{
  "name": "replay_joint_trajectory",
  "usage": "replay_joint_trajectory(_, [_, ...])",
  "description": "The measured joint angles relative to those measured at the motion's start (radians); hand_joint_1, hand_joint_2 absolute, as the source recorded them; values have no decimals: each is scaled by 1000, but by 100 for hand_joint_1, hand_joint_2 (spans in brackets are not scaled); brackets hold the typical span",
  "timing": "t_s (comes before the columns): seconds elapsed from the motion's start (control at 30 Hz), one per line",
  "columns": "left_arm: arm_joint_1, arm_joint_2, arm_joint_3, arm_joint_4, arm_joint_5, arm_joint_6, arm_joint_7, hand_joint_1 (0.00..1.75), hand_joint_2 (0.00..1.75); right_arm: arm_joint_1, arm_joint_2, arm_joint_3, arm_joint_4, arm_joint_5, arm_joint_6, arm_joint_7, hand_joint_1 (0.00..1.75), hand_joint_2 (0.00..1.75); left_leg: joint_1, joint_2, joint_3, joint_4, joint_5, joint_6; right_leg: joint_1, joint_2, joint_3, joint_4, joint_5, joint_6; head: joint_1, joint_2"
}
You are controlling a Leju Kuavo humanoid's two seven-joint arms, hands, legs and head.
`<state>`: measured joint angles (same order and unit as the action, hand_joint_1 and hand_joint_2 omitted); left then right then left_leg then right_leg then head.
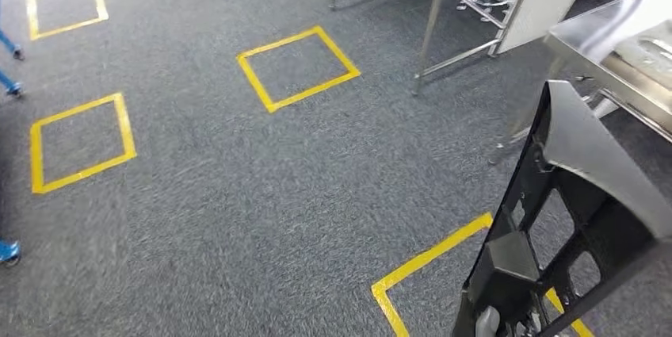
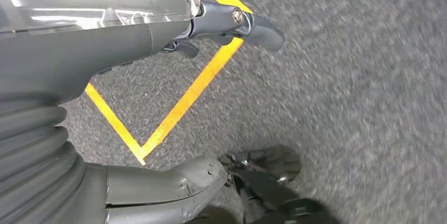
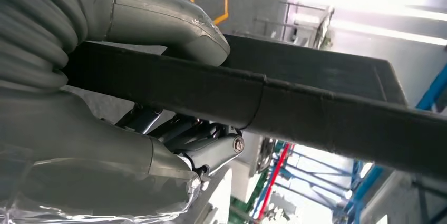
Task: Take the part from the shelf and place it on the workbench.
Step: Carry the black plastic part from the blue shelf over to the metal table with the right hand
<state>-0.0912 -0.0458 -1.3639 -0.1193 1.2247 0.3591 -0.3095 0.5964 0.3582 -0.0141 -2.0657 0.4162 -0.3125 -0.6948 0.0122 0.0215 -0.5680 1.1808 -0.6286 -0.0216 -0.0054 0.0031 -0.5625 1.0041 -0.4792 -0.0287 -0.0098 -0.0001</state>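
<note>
You had the right hand [image 3: 158, 103] clamped round the part [image 1: 570, 218] at lower right for carrying; left hand [image 2: 158, 103] hung empty, fingers apart.

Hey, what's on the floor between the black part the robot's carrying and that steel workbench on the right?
Only bare grey carpet, in the head view. The black part, gripped by the right hand, overlaps the steel workbench in the picture.

The floor [image 1: 238, 194] is speckled blue-grey carpet marked with yellow tape squares [image 1: 298, 68]. The part [image 1: 570, 218] is matte black, at the lower right of the head view. The bench [image 1: 626, 59], upper right, is shiny silver metal.
</note>
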Motion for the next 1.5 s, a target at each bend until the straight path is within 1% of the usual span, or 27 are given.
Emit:
replay_joint_trajectory(0.07, [5,0,0,0,5,-2,1,0,175,0,0,2,0,0,0,0,175,175,1,-13,-53,106,-31,-3,0,30,0,2,0,-1,-2,0])
replay_joint_trajectory(0.1, [6,0,0,0,6,-2,2,0,175,0,0,3,0,0,0,0,175,175,1,-14,-58,109,-16,-3,0,46,1,3,-1,-1,-2,0])
replay_joint_trajectory(0.17, [6,2,0,0,6,-3,3,0,175,0,0,3,0,0,-1,0,175,175,4,-31,-20,5,60,-2,-2,77,3,9,-4,4,-2,0])
replay_joint_trajectory(0.23, [7,3,0,0,8,-5,3,0,175,-1,0,4,0,0,0,0,175,175,9,-86,25,-112,110,0,-2,104,-3,22,-9,14,-2,0])
replay_joint_trajectory(0.3, [6,3,0,0,12,-7,4,0,175,-1,0,6,0,0,0,0,175,175,9,-115,37,-149,111,7,-3,129,-14,28,-8,27,-2,0])
replay_joint_trajectory(0.37, [3,1,-1,0,16,-9,4,0,175,1,0,7,0,0,0,0,175,175,8,-90,40,-154,116,21,-7,144,-21,28,-4,39,-2,0])
replay_joint_trajectory(0.43, [2,0,-1,0,19,-12,3,0,175,0,0,7,-1,0,0,0,175,175,10,-60,43,-164,122,35,-4,97,-43,67,-30,49,6,0])
replay_joint_trajectory(0.5, [5,1,-1,0,21,-14,2,0,175,-3,0,8,-1,0,0,0,175,175,7,-29,44,-169,123,44,-2,30,-98,179,-91,55,15,0])
replay_joint_trajectory(0.57, [9,2,-1,0,21,-16,2,0,175,-4,0,8,-1,0,1,0,175,175,4,4,44,-168,121,46,-4,7,-152,289,-131,59,17,0])
replay_joint_trajectory(0.6, [9,2,-1,0,21,-17,2,0,175,-3,0,8,0,0,1,0,175,175,2,20,45,-168,119,47,-5,3,-159,302,-126,59,17,0])
replay_joint_trajectory(0.67, [6,1,-1,0,21,-19,1,0,175,-3,0,8,0,0,3,0,175,175,0,46,52,-168,114,45,-4,-12,-109,212,-67,52,17,0])
replay_joint_trajectory(0.73, [4,-1,-1,0,22,-21,0,0,175,-4,0,9,0,0,6,0,175,175,-3,69,60,-169,106,39,8,-66,-35,75,-18,35,17,0])
replay_joint_trajectory(0.8, [3,-2,-1,0,22,-22,0,0,175,-4,0,10,-1,0,7,0,175,175,-5,89,67,-169,100,31,21,-96,-8,19,-10,22,18,0])
replay_joint_trajectory(0.87, [1,-2,-1,0,22,-22,-1,0,175,-2,0,10,-1,0,8,0,175,175,-6,110,74,-173,96,21,19,-69,-9,12,-5,16,19,0])
replay_joint_trajectory(0.9, [0,-2,-1,0,23,-23,-1,0,175,-1,0,10,-1,0,9,0,175,175,-5,102,76,-169,90,17,14,-55,-6,4,0,13,18,0])
replay_joint_trajectory(0.97, [-1,0,-1,0,23,-26,-4,0,175,-3,0,10,-1,0,14,0,175,175,-2,49,54,-109,49,8,3,-29,0,-9,8,4,14,0])
replay_joint_trajectory(1.03, [2,1,-1,0,23,-28,-6,0,175,-5,0,11,0,0,17,0,175,175,2,-3,-7,21,-13,2,2,-3,1,-10,9,0,10,0])
replay_joint_trajectory(1.07, [3,1,-1,0,24,-30,-6,0,175,-5,0,11,0,0,17,0,175,175,2,-10,-37,77,-30,0,2,13,1,-9,8,0,10,0])
replay_joint_trajectory(1.1, [5,1,-1,0,24,-31,-6,0,175,-5,0,11,0,0,18,0,175,175,2,-13,-55,103,-26,-1,2,29,2,-7,8,1,9,0])
replay_joint_trajectory(1.13, [5,2,-1,0,24,-32,-6,0,175,-4,0,11,0,0,18,0,175,175,3,-14,-56,92,-3,-2,1,46,3,-5,7,2,9,0])
replay_joint_trajectory(1.17, [5,3,-1,0,25,-33,-6,0,175,-4,0,11,0,0,19,0,175,175,4,-20,-40,41,38,-2,0,62,4,-1,4,5,9,0])
replay_joint_trajectory(1.23, [5,4,-1,0,27,-34,-6,0,175,-5,0,10,0,0,21,0,175,175,10,-68,8,-87,103,-2,-1,90,0,13,-3,15,8,0])
replay_joint_trajectory(1.3, [5,5,-1,0,28,-35,-6,0,175,-5,0,10,0,0,22,0,175,175,13,-110,28,-145,115,5,-2,114,-10,23,-6,27,8,0])
replay_joint_trajectory(1.33, [5,5,-1,0,28,-36,-6,0,175,-4,0,10,0,0,22,0,175,175,11,-111,29,-148,112,11,-3,126,-15,24,-4,34,8,0])
replay_joint_trajectory(1.4, [3,3,-1,0,28,-38,-6,0,175,-1,0,8,0,0,27,0,175,175,11,-85,33,-152,117,27,-5,138,-22,30,-6,45,9,0])
replay_joint_trajectory(1.43, [2,2,-1,0,28,-40,-6,0,175,-1,0,7,0,0,30,0,175,175,13,-71,36,-158,120,35,-4,119,-30,50,-18,50,14,0])
replay_joint_trajectory(1.5, [3,2,-1,1,29,-41,-6,0,175,-4,0,5,1,0,35,0,175,175,12,-42,39,-165,124,45,-2,54,-70,145,-72,57,24,0])
